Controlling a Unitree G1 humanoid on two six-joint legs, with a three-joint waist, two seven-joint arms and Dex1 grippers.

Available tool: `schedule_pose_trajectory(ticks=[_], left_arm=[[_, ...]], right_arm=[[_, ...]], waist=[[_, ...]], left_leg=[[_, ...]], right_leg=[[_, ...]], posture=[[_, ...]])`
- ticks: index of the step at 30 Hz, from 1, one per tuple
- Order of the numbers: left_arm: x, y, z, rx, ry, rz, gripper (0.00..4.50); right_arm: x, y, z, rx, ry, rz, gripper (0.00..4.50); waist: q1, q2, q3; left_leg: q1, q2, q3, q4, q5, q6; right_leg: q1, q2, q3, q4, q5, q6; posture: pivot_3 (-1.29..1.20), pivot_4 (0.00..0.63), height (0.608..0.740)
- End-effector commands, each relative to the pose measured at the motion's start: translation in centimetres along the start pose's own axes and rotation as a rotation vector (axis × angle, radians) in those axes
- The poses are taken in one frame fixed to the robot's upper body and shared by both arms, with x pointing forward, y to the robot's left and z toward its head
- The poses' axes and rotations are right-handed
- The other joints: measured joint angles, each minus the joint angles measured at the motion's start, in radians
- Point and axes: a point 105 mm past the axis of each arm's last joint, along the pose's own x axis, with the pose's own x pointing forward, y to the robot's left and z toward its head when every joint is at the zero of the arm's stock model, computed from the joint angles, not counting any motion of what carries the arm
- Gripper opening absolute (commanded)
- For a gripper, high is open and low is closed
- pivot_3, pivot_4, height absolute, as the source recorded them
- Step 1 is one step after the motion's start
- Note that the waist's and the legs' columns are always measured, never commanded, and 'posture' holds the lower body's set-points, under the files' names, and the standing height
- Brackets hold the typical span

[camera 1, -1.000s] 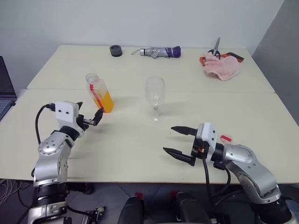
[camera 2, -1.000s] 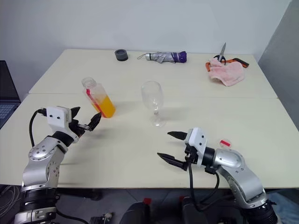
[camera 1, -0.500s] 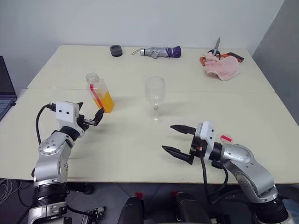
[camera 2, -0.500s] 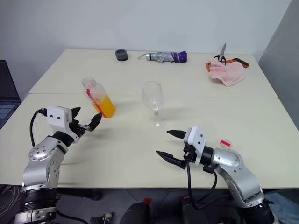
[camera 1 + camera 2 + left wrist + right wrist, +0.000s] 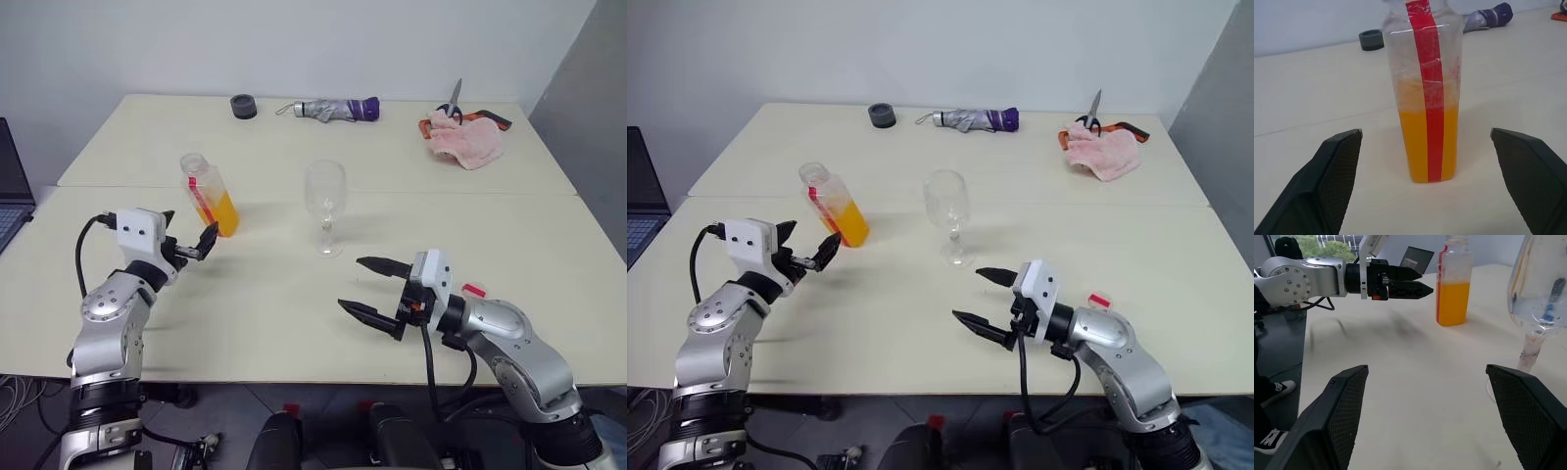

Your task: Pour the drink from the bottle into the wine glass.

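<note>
Cream table [image 5: 294, 294], uncapped bottle [image 5: 209, 195] half-full of orange drink [image 5: 1427, 144], clear wine glass [image 5: 325, 204], both tools wide open, empty.

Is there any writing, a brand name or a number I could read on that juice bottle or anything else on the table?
Bottle: its red strip carries no writing that I can see.
Wine glass: no markings.
Small red-and-white tag on the table by the right arm: too small to read.
Umbrella, towel, scissors, black roll: no legible text.
So nothing here can be read.
</note>
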Motion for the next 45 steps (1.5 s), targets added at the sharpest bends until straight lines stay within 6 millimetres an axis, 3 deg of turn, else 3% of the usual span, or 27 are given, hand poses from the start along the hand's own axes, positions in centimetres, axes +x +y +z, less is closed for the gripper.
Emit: schedule_pose_trajectory(ticks=[1,30,45], left_arm=[[-0.2,0.8,1.3,0.023,-0.045,0.028,4.5],[-0.3,0.8,1.1,0.003,-0.048,0.024,4.5],[1.8,1.3,1.9,0.007,-0.045,-0.011,4.5]], right_arm=[[0.1,0.3,0.9,-0.017,-0.035,0.018,4.1],[0.4,0.4,0.7,-0.02,-0.029,0.021,4.1],[1.3,0.9,1.8,-0.005,-0.057,0.078,4.1]], waist=[[0.0,0.0,0.0],[0.0,0.0,0.0],[0.002,0.0,0.0]], left_leg=[[0.0,0.0,0.0,0.0,0.0,0.0],[0.0,0.0,0.0,0.0,0.0,0.0],[0.0,0.0,-0.001,0.0,0.0,0.0]], right_leg=[[0.0,0.0,0.0,0.0,0.0,0.0],[0.0,0.0,0.0,0.0,0.0,0.0],[0.0,0.0,-0.001,0.0,0.0,0.0]], posture=[[0.0,0.15,0.74],[0.0,0.15,0.74],[0.0,0.15,0.74]])
